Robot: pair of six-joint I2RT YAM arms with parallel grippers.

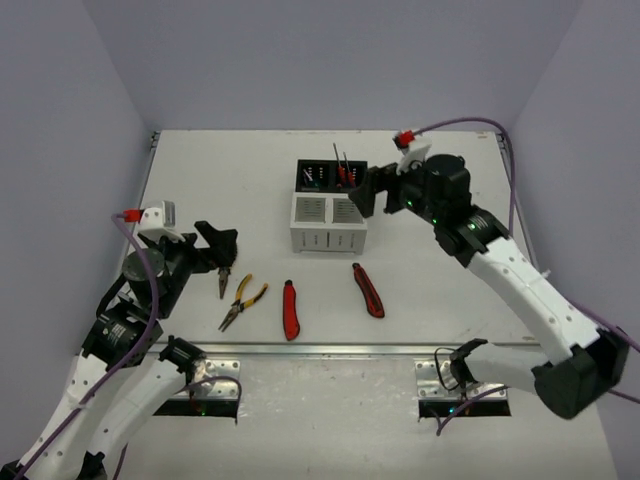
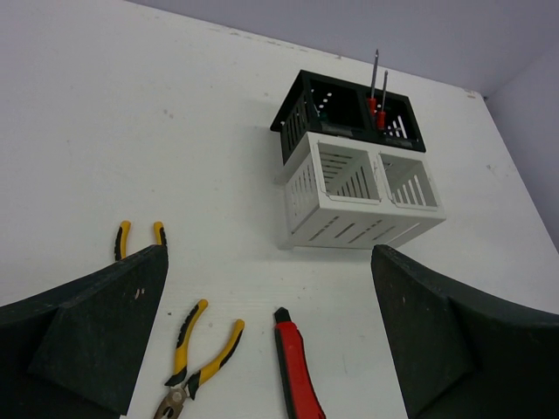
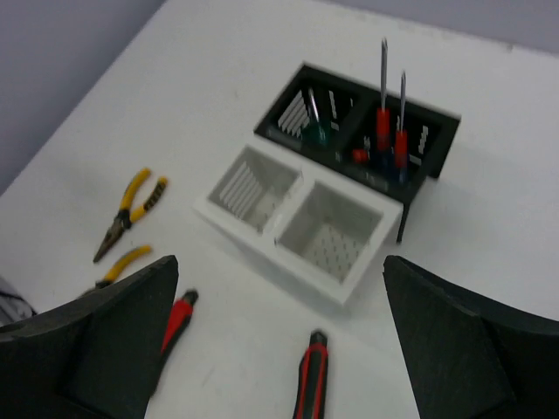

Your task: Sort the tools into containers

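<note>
The black box (image 1: 330, 163) stands behind the white slotted box (image 1: 328, 236) at mid-table. Red-handled screwdrivers (image 3: 384, 122) stand in its right compartment and a green-handled one (image 3: 314, 133) in its left. Both white compartments look empty. Two yellow-and-black pliers (image 1: 223, 281) (image 1: 242, 302) and two red-and-black utility knives (image 1: 291, 310) (image 1: 368, 290) lie on the table in front. My left gripper (image 1: 222, 250) is open and empty above the left pliers. My right gripper (image 1: 362, 192) is open and empty just right of the boxes, above the table.
The white table (image 1: 450, 300) has a metal strip (image 1: 320, 349) along its near edge. Grey walls close it in at the back and sides. A cable (image 1: 470, 125) loops over the right arm.
</note>
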